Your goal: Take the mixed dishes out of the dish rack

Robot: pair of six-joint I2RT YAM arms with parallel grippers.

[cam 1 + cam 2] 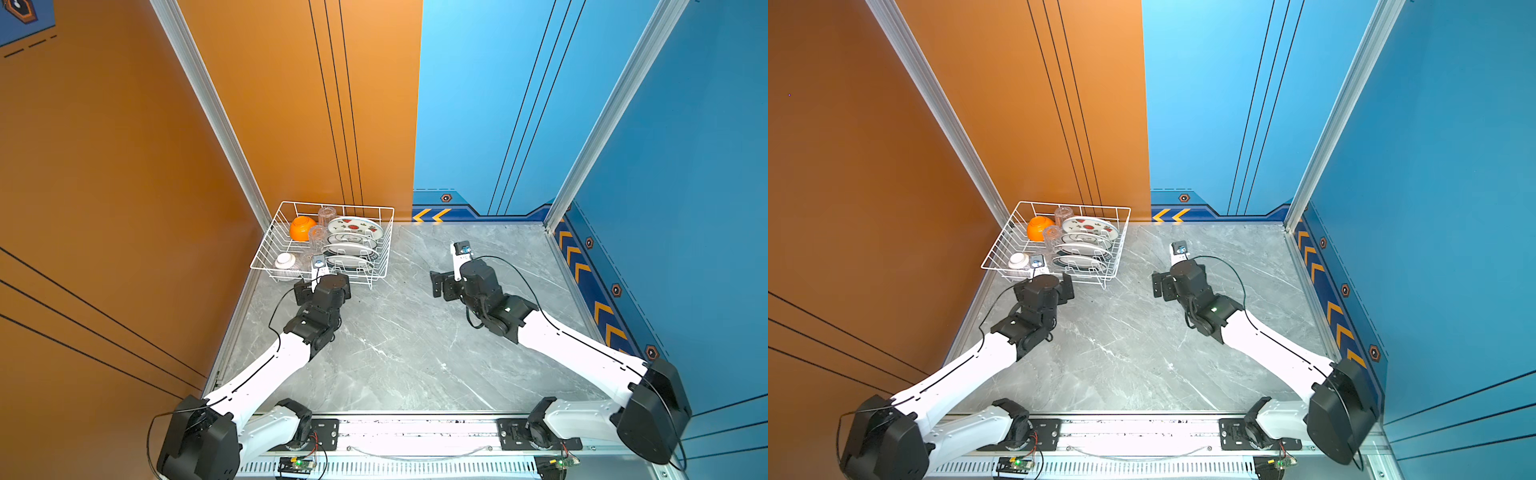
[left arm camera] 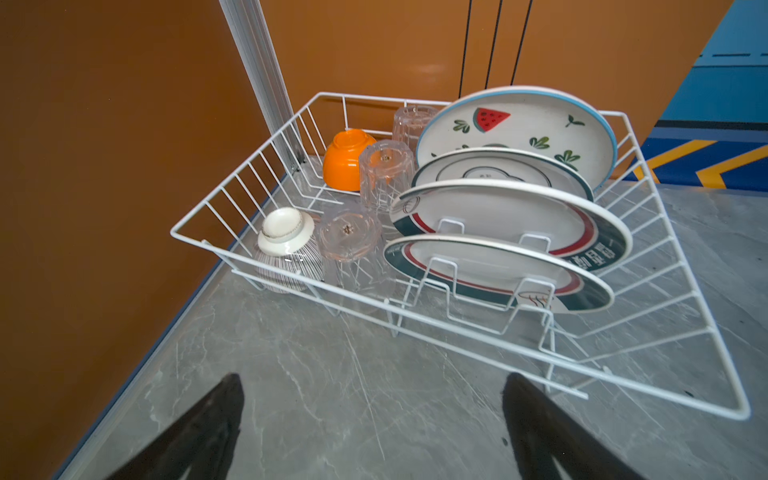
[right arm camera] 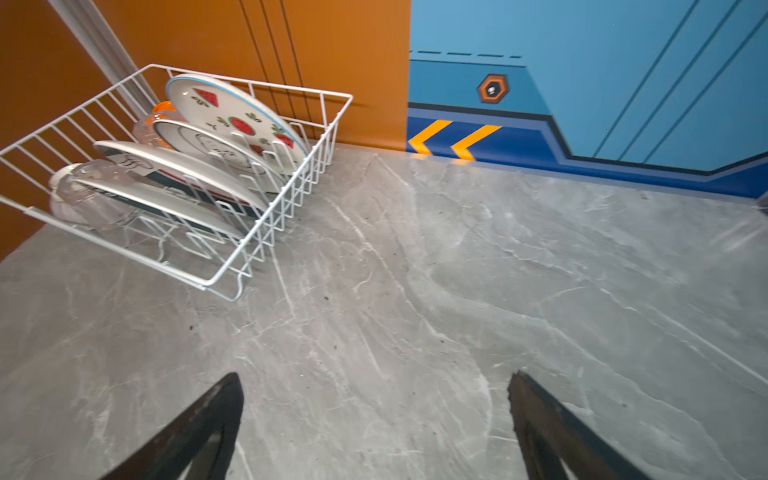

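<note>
Bowls are sitting upside down at the left side of the dish rack [image 1: 384, 245], which is standing in the far left corner of the grey table [image 1: 415, 340] against the orange wall: the small striped bowl [image 2: 286, 249] is lying near the front and the orange bowl [image 2: 347, 160] toward the back. Just right of them, three clear glasses [image 2: 384, 174] are standing mouth down in a row from front to back. Further right, four plates are leaning in the prongs one behind another, with the watermelon plate [image 2: 519, 133] rearmost and the teal-rimmed plates [image 2: 498, 266] in front of it. The left gripper [image 2: 372, 378] is hovering over the table just in front of the rack, its fingers spreading wide and holding nothing. Well to the right, the right gripper [image 3: 375, 376] is hanging over the table, its fingers likewise standing wide apart and gripping nothing.
</note>
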